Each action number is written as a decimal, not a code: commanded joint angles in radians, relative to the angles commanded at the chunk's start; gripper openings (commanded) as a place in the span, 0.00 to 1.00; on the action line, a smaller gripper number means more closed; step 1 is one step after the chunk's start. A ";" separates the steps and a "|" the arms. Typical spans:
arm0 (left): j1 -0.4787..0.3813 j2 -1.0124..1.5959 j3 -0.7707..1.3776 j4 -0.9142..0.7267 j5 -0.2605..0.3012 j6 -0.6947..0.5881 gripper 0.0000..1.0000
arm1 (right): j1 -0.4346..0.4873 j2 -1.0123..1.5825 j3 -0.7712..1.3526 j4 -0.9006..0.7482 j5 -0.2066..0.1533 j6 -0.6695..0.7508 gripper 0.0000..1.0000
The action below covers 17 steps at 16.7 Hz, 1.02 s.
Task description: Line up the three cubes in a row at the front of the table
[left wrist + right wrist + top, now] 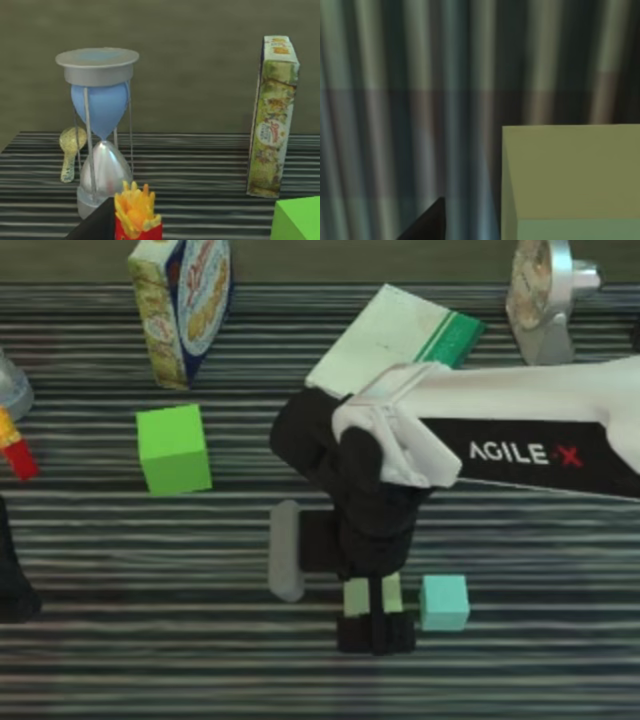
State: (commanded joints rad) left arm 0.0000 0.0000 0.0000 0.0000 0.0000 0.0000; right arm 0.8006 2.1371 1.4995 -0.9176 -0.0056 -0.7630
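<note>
The right gripper [374,625] is reaching down over the front middle of the striped table [520,680], its black fingers sitting close on either side of the olive cube [372,595], which is showing as pale strips between them; whether they are actually pressing on it I cannot tell. In the right wrist view that cube [570,172] is filling the corner as a flat, matte, sharp-edged block over the stripes. The cyan cube [444,602] is lying just to the right of the gripper, apart from the olive one by a narrow gap. The green cube [174,448], the largest, is standing well off to the left and farther back, with open striped surface all around it and a wide bare band running along the table's front edge. The right arm [530,440] is stretching in from the right edge, glossy white and black, crossing over a white book [390,335] with a green spine. At the back edge a printed cracker box [180,305] is standing upright. The left arm is sitting parked at the left edge, and only a black tip of its jaws is showing. Its wrist view is taking in a metal-framed hourglass [100,130] with blue glass, a red carton of fries [137,220], a speckled spoon [71,152], the box and a corner of the green cube.
</note>
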 joint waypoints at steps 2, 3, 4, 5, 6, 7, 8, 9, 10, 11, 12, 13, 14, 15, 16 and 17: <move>0.000 0.000 0.000 0.000 0.000 0.000 1.00 | 0.000 0.000 0.000 0.000 0.000 0.000 1.00; 0.000 0.000 0.000 0.000 0.000 0.000 1.00 | 0.000 0.000 0.000 0.000 0.000 0.000 1.00; 0.000 0.000 0.000 0.000 0.000 0.000 1.00 | -0.001 -0.001 0.000 0.000 0.000 0.000 1.00; 0.000 0.000 0.000 0.000 0.000 0.000 1.00 | -0.001 -0.001 0.003 -0.004 0.000 0.000 1.00; 0.000 0.000 0.000 0.000 0.000 0.000 1.00 | 0.000 -0.005 0.014 -0.017 0.000 -0.001 1.00; 0.000 0.000 0.000 0.000 0.000 0.000 1.00 | 0.002 -0.011 0.031 -0.041 0.000 -0.002 1.00; 0.000 0.000 0.000 0.000 0.000 0.000 1.00 | 0.004 -0.019 0.051 -0.071 0.000 -0.003 1.00; 0.000 0.000 0.000 0.000 0.000 0.000 1.00 | 0.005 -0.030 0.074 -0.106 0.000 -0.005 1.00; 0.000 0.000 0.000 0.000 0.000 0.000 1.00 | 0.006 -0.041 0.097 -0.144 0.000 -0.005 1.00; 0.000 0.000 0.000 0.000 0.000 0.000 1.00 | 0.007 -0.052 0.120 -0.181 -0.001 -0.005 1.00; 0.000 0.000 0.000 0.000 0.000 0.000 1.00 | 0.007 -0.063 0.141 -0.211 -0.001 -0.005 1.00; 0.000 0.000 0.000 0.000 0.000 0.000 1.00 | 0.007 -0.072 0.156 -0.232 -0.001 -0.005 1.00; 0.000 0.000 0.000 0.000 0.000 0.000 1.00 | 0.006 -0.078 0.165 -0.244 -0.001 -0.004 1.00; 0.000 0.000 0.000 0.000 0.000 0.000 1.00 | 0.006 -0.079 0.167 -0.245 -0.001 -0.004 1.00; 0.000 0.000 0.000 0.000 0.000 0.000 1.00 | 0.006 -0.079 0.167 -0.245 -0.001 -0.004 1.00; 0.000 0.000 0.000 0.000 0.000 0.000 1.00 | 0.006 -0.079 0.167 -0.245 -0.001 -0.004 1.00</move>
State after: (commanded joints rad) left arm 0.0000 0.0000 0.0000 0.0000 0.0000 0.0000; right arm 0.8068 2.0578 1.6661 -1.1629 -0.0063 -0.7669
